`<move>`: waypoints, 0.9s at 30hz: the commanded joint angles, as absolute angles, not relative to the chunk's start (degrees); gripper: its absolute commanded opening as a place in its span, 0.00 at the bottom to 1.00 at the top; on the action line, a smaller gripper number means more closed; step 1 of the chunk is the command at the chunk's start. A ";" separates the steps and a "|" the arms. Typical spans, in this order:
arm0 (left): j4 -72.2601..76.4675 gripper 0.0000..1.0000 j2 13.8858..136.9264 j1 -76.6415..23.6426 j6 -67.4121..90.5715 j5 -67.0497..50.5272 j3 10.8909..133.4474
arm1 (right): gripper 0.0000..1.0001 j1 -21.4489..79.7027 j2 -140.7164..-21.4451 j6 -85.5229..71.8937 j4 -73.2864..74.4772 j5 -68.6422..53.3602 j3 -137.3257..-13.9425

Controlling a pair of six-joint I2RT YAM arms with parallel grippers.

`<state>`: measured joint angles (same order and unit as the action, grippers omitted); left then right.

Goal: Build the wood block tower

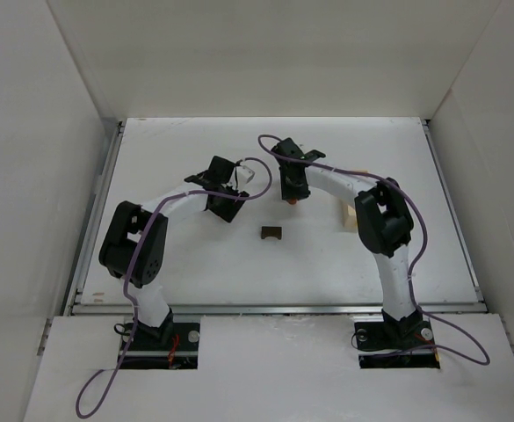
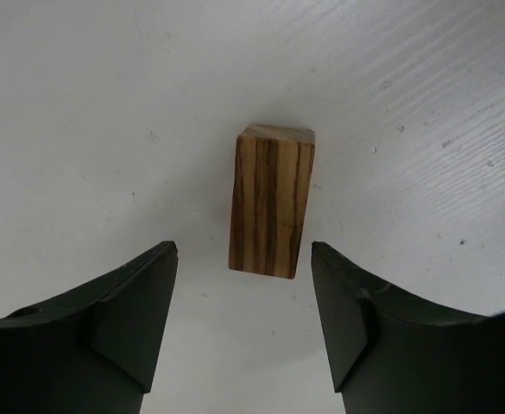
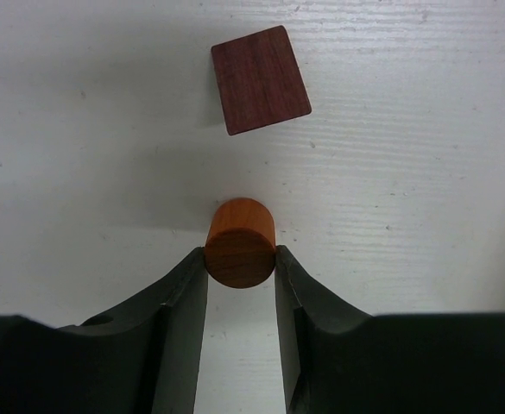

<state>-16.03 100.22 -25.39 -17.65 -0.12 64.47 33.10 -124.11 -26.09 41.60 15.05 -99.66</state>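
My right gripper (image 3: pixel 240 254) is shut on a small orange wooden cylinder (image 3: pixel 240 241), held by its sides at the fingertips, low over the white table. A reddish-brown square block (image 3: pixel 261 79) lies flat just beyond it. My left gripper (image 2: pixel 243 250) is open, and a striped tan-brown rectangular block (image 2: pixel 271 200) stands just ahead of its fingertips, untouched. In the top view the left gripper (image 1: pixel 226 207) and right gripper (image 1: pixel 292 192) sit mid-table, with the cylinder (image 1: pixel 290 200) showing as an orange spot. A dark brown arch block (image 1: pixel 271 233) lies alone between and in front of them. No stacked tower is in view.
A pale cream rectangular thing (image 1: pixel 349 215) sits on the table, partly hidden behind the right arm. White walls enclose the table on the left, right and far sides. Purple cables loop over both arms.
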 commanded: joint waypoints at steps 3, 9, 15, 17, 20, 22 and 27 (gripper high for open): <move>-15.82 0.60 99.93 -25.05 -16.44 0.53 64.60 | 0.02 36.12 -116.75 -23.48 42.54 17.67 -98.71; -16.96 0.62 97.92 -24.52 -15.21 -0.62 65.21 | 0.00 41.57 -104.70 -17.76 36.93 13.11 -87.13; -16.96 0.63 96.24 -23.99 -15.21 2.63 64.08 | 0.00 47.88 -99.49 -11.17 34.98 10.46 -82.18; -16.96 0.63 96.24 -23.47 -15.21 4.30 63.55 | 0.00 49.30 -101.68 -10.47 36.47 11.50 -82.71; -16.96 0.63 95.10 -23.47 -14.07 6.15 62.41 | 0.00 51.15 -102.91 -10.46 36.47 13.10 -82.71; -16.27 0.63 93.61 -22.76 -13.54 6.77 61.71 | 0.00 51.15 -102.92 -10.46 35.16 13.19 -82.01; -16.26 0.64 92.37 -22.15 -13.54 6.77 60.56 | 0.00 51.15 -102.39 -11.07 32.00 12.04 -79.80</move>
